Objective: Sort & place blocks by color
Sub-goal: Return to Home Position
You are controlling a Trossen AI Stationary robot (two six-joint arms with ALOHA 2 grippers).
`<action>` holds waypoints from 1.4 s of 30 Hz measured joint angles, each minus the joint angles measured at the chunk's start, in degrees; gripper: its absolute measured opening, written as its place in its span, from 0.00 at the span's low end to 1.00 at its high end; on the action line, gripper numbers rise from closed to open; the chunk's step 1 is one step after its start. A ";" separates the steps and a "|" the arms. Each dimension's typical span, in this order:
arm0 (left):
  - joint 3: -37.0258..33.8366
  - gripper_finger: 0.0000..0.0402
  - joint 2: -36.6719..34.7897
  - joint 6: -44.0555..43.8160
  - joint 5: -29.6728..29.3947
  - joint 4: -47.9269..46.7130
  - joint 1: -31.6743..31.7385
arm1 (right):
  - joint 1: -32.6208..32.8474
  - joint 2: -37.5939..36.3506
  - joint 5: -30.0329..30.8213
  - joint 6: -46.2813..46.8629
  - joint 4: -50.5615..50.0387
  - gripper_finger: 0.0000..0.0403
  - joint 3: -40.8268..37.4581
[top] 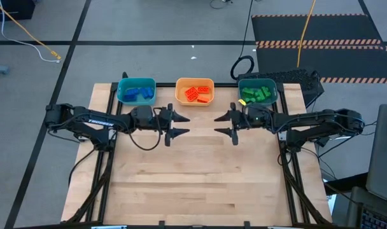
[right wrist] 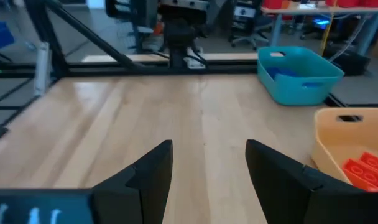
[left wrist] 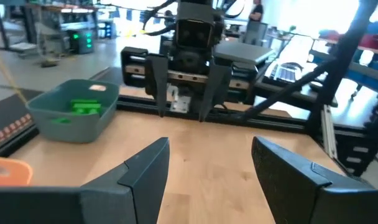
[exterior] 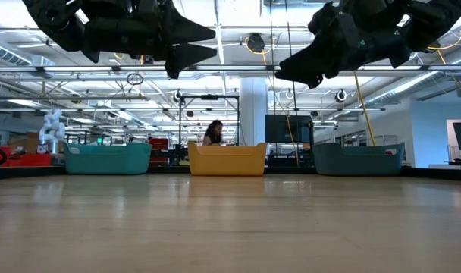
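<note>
Bare wooden worktop [top: 200, 172] fills the near half. Over its middle the left gripper [top: 181, 125] and right gripper [top: 220, 124] face each other across a gap, each with fingers spread and holding nothing. Beyond them, along the far edge, blue blocks [top: 138, 93] lie in the left teal tray [top: 136, 80], orange-red blocks [top: 197, 94] in the middle orange tray [top: 195, 80], and green blocks [top: 257, 95] in the right dark tray [top: 258, 79]. Sorting looks finished; the step in hand seems to be parking the arms. Next, each arm should fold back toward its own side, clear of the trays.
</note>
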 joint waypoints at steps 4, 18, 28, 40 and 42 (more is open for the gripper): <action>0.00 0.58 0.00 1.81 0.64 1.00 -0.20 | 0.00 0.02 -0.59 0.59 1.92 0.49 0.00; 3.15 0.58 -0.09 0.75 -4.65 -10.29 -2.11 | 0.04 -0.23 -2.26 1.63 0.12 0.49 -0.37; 3.04 0.41 -5.14 3.73 -13.32 -16.11 -6.36 | -0.17 -7.26 -1.30 7.46 7.80 0.49 -10.72; 2.99 0.21 -5.55 3.71 -12.71 -16.98 -6.29 | -0.15 -19.35 3.12 10.21 4.31 0.49 -16.28; 2.99 0.20 -5.55 3.57 -12.67 -16.99 -6.29 | -0.15 -20.43 3.12 10.07 2.35 0.49 -16.28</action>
